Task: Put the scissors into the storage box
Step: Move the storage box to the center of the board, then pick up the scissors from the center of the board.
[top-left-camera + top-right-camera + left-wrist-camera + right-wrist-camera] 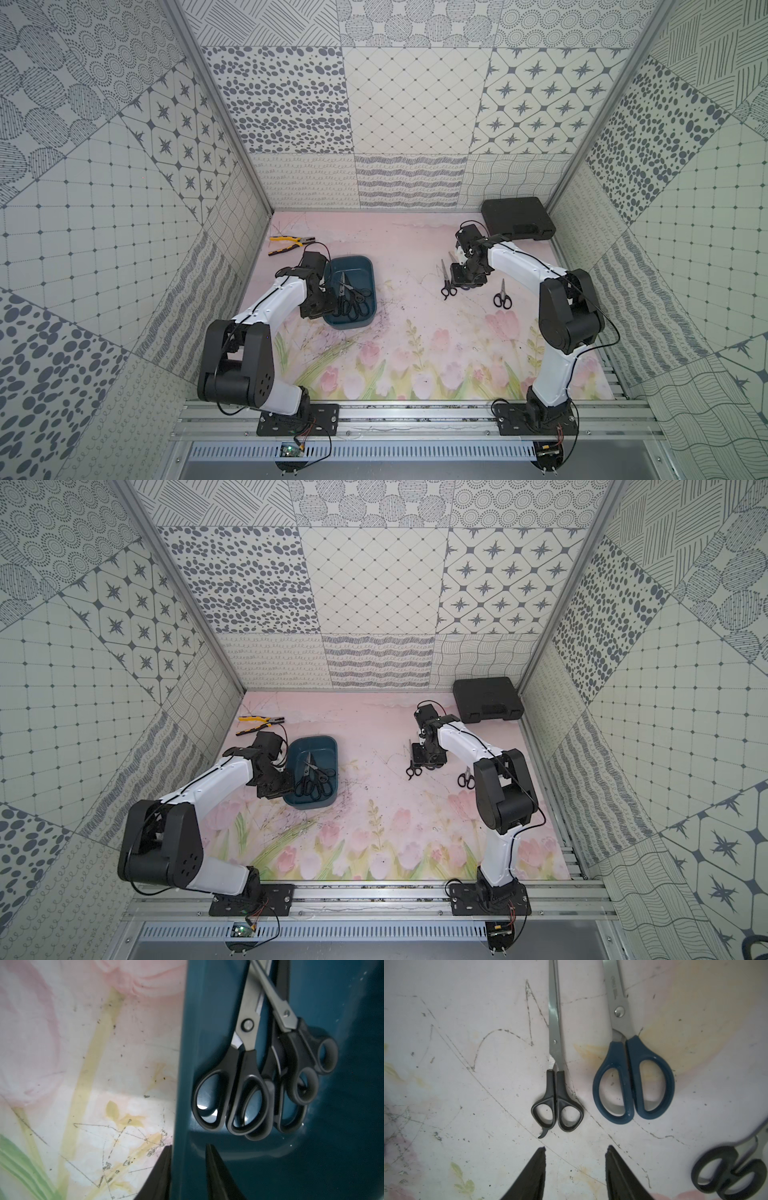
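Note:
The teal storage box (351, 259) (316, 739) stands left of centre and holds black-handled scissors (353, 301) (245, 1064) stacked across each other. My left gripper (189, 1147) (322, 309) straddles the box's near-left wall, one finger outside and one inside, closing on the wall. My right gripper (576, 1148) (461, 280) hangs open just above the mat, nothing between its fingers. Just beyond its tips lie slim black-handled scissors (556, 1076) (445, 278) and blue-handled scissors (632, 1076), side by side. A small black-handled pair (729, 1169) (502, 296) lies to the right.
Yellow-and-black pliers (291, 244) lie at the back left, behind the left wrist. A black tool case (517, 222) fills the back right corner. The floral mat (415, 332) is scuffed, and patterned walls close in three sides.

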Motion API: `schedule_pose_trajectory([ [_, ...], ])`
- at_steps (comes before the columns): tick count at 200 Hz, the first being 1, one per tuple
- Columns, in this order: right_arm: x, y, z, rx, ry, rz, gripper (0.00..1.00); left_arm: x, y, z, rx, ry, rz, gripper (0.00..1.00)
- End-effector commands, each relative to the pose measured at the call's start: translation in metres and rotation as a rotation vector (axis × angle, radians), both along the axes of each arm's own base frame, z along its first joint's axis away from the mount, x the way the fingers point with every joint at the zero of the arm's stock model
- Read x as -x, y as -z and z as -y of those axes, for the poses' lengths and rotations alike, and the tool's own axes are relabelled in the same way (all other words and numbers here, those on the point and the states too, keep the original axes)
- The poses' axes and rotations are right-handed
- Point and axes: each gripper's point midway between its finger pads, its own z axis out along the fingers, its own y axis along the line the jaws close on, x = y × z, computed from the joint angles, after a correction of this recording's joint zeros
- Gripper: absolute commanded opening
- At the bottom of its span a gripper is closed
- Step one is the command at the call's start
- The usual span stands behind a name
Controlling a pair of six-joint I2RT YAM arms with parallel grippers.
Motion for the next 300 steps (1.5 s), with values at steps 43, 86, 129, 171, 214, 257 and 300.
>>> schedule_pose_trajectory([
  [43, -0.013, 0.004, -0.013, 0.059, 0.001, 0.035, 0.45, -0.021, 0.005, 0.022, -0.082, 0.121, 0.03, 0.17],
  [86, -0.012, 0.018, -0.019, 0.091, -0.003, 0.017, 0.43, -0.029, 0.005, 0.027, -0.123, 0.179, 0.036, 0.06],
  [129, -0.011, 0.031, -0.023, 0.104, 0.004, -0.009, 0.41, -0.038, 0.002, 0.034, -0.12, 0.195, 0.046, 0.06],
  [171, -0.013, 0.043, -0.021, 0.124, 0.009, -0.025, 0.38, -0.043, -0.001, 0.052, -0.125, 0.24, 0.055, 0.07],
  [214, -0.013, 0.042, -0.018, 0.151, 0.011, -0.014, 0.36, -0.044, 0.002, 0.065, -0.092, 0.22, 0.05, 0.07],
  [257, -0.01, 0.034, -0.023, 0.215, -0.02, 0.021, 0.37, -0.042, 0.004, 0.066, -0.08, 0.199, 0.038, 0.07],
  [300, -0.009, 0.035, -0.028, 0.231, -0.011, 0.024, 0.37, -0.04, 0.007, 0.067, -0.072, 0.198, 0.029, 0.07],
])
